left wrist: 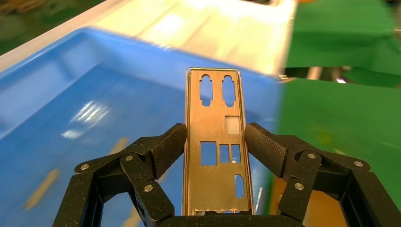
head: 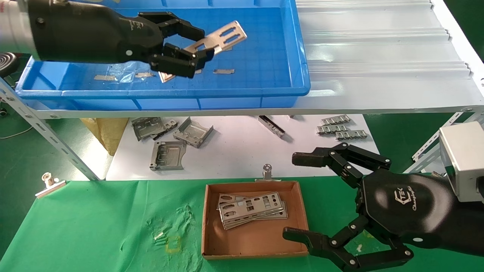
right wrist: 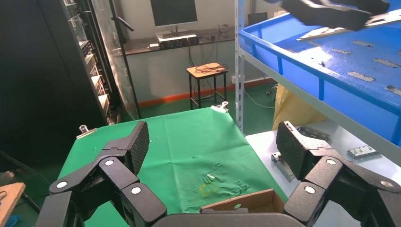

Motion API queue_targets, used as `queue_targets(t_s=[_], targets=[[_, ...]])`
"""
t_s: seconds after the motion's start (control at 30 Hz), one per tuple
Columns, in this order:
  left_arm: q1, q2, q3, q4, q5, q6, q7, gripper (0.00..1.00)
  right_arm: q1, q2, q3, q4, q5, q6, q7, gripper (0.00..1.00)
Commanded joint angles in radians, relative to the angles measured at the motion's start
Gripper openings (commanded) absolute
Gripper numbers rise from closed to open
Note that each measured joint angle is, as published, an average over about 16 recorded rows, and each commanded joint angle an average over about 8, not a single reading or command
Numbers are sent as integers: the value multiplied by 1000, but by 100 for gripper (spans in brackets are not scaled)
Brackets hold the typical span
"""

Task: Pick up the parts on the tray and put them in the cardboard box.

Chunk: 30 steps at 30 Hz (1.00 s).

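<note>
Left gripper (head: 202, 47) clamps a punched metal plate (head: 221, 37) between its two fingertips, above the floor of the blue tray (head: 264, 68) at about 11 o'clock in the head view. The plate's long axis runs from 8 o'clock to 2 o'clock there, its free end with two slots aimed toward 2 o'clock and raised off the tray floor. The left arm reaches in level from 9 o'clock, across the tray's left wall.

The left wrist view shows what the head view hides: the textured fingertips (left wrist: 171, 146) press on the plate's two long edges, and the plate (left wrist: 215, 142) stands at a slant to the gripper's axis.

Right gripper (head: 298, 196) hangs at 4 o'clock, fingers spread wide and holding nothing, just beside the cardboard box (head: 211, 226), its lower finger overlapping the box's corner. Stacked plates (head: 251, 209) lie flat in that box, long axes running roughly 9 to 3 o'clock.

The right wrist view shows the green cloth (right wrist: 189, 142) and a box edge (right wrist: 246, 203).
</note>
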Motion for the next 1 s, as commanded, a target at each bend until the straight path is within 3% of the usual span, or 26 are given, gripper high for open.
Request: queue_targets(t_s=[0.03, 0.2, 0.5, 0.67, 1.0], targets=[[2, -9, -6, -11, -6, 54, 18, 0, 0, 0, 0, 0, 0, 0, 0, 100], [98, -39, 31, -190, -83, 87, 21, 0, 0, 0, 0, 0, 0, 0, 0, 100], [287, -180, 177, -625, -277, 57, -58, 0, 0, 0, 0, 0, 0, 0, 0, 100], [384, -138, 235, -654, -238, -33, -33, 0, 0, 0, 0, 0, 0, 0, 0, 100], [534, 4, 293, -555, -115, -254, 109, 0, 0, 0, 0, 0, 0, 0, 0, 100]])
